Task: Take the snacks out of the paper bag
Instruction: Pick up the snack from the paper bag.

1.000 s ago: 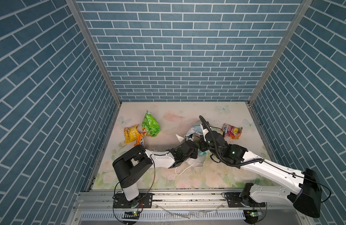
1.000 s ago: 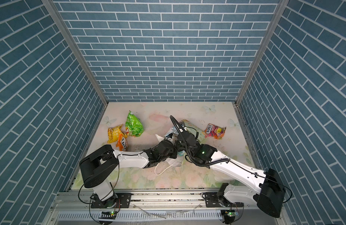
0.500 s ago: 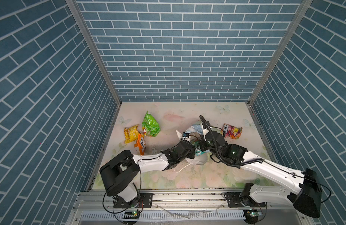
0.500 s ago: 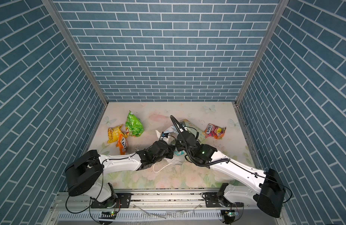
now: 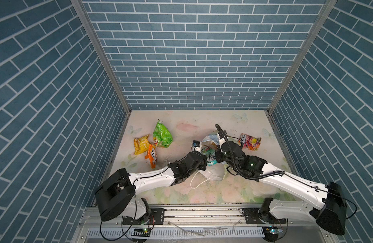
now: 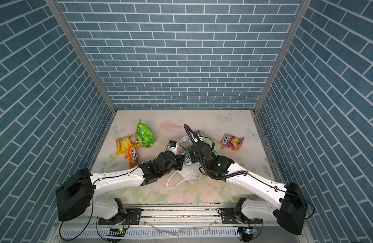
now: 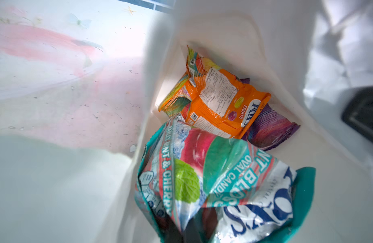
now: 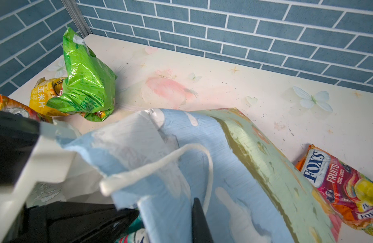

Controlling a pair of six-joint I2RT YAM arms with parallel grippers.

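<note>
The paper bag (image 5: pixel 213 177) lies mid-table, mouth toward the arms, in both top views (image 6: pixel 190 176). My left gripper (image 5: pixel 205 157) is at the mouth, shut on a teal FOX'S packet (image 7: pixel 212 178), which shows between the arms (image 6: pixel 187 161). Deeper inside lie an orange packet (image 7: pixel 215 103) and a purple one (image 7: pixel 269 130). My right gripper (image 5: pixel 218 156) is shut on the bag's blue printed wall (image 8: pixel 202 157); one finger (image 8: pixel 199 218) shows, the other is hidden behind the paper. Out on the table lie a green chip bag (image 5: pixel 162 136), a yellow packet (image 5: pixel 141 144), an orange packet (image 5: pixel 151 156) and a pink FOX'S packet (image 5: pixel 249 142).
Blue brick walls close the table on three sides. The bag's white cord handle (image 5: pixel 197 183) trails toward the front edge. The three loose snacks cluster near the left wall, and the pink packet sits toward the right wall.
The left arm's shoulder and elbow have swung left and back, and its gripper has drawn slightly back at the bag's mouth with the teal packet. The right arm has held still.
</note>
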